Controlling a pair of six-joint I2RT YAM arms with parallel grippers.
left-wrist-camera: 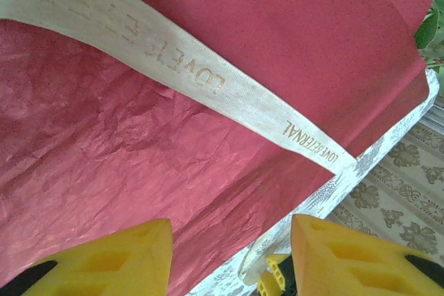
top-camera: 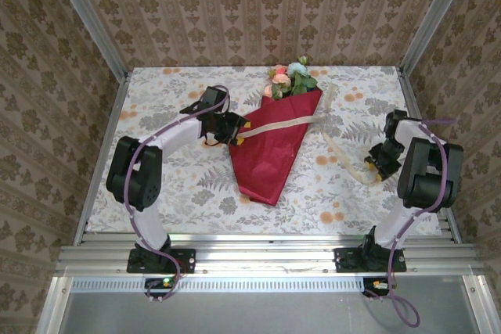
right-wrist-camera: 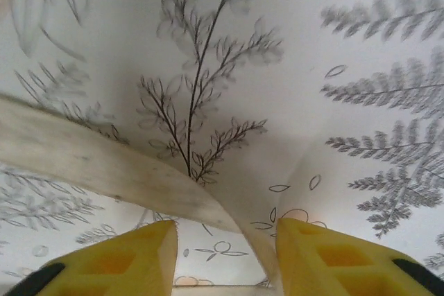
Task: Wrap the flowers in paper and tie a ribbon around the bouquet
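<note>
– Red paper (top-camera: pixel 266 166), table centre: bouquet (top-camera: pixel 275 142) wrapped, flowers (top-camera: pixel 288 80) at its far end. Which step?
– Tying. Ribbon (left-wrist-camera: pixel 229 91) lies across it. Your left gripper (left-wrist-camera: pixel 232 230), jaws apart, faces its left end; your right gripper (right-wrist-camera: pixel 225 230) straddles the right tail, unpinched. Next, I judge: clamp both ends, cross them.
</note>
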